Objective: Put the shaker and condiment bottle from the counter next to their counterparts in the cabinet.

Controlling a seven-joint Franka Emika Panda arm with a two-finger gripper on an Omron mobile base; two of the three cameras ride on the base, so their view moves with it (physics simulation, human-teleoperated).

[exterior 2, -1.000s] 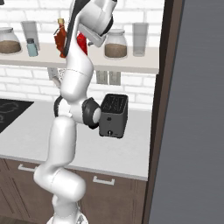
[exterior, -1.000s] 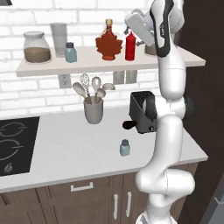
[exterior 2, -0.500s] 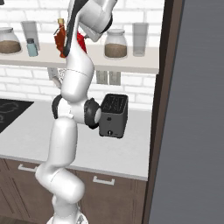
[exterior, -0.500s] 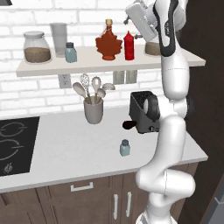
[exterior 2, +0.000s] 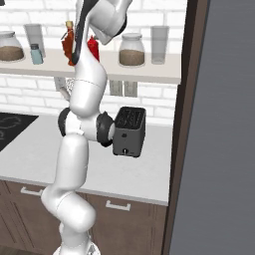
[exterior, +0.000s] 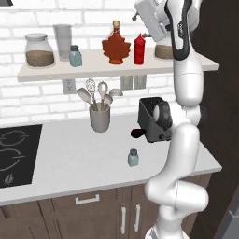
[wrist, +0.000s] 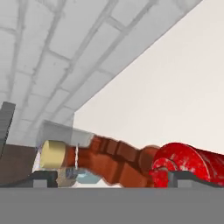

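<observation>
Left base view: a pale beige shelf (exterior: 42,71) runs along a white brick wall above a pale tabletop (exterior: 70,163). On the shelf, from its left end: a glass jar (exterior: 38,49) of brown contents, a clear tumbler (exterior: 62,36), a small blue-grey shaker (exterior: 75,56) just in front of the tumbler, a maple-leaf syrup bottle (exterior: 115,45) with a gold cap, and the red condiment bottle (exterior: 139,49) standing upright just beside the syrup bottle, on its right. The white arm rises at the right, and its hand is up at shelf height, above and right of the red bottle; its pincer is hard to make out here. On the tabletop, a second blue-grey shaker (exterior: 133,158) stands upright near the front edge. Behind it sit a black toaster (exterior: 149,120) and a grey utensil holder (exterior: 99,117) with spoons and a whisk. A black cooktop (exterior: 16,154) lies at the tabletop's left end.

Right base view: the arm hides most of the syrup bottle and red bottle. Another jar (exterior 2: 132,50) and tumbler (exterior 2: 160,44) stand toward the shelf's right end.

Hand view: the pincer (wrist: 109,177) is spread wide, its two dark tips far apart, holding nothing. The red bottle's cap and the syrup bottle appear between the tips, close ahead.
</observation>
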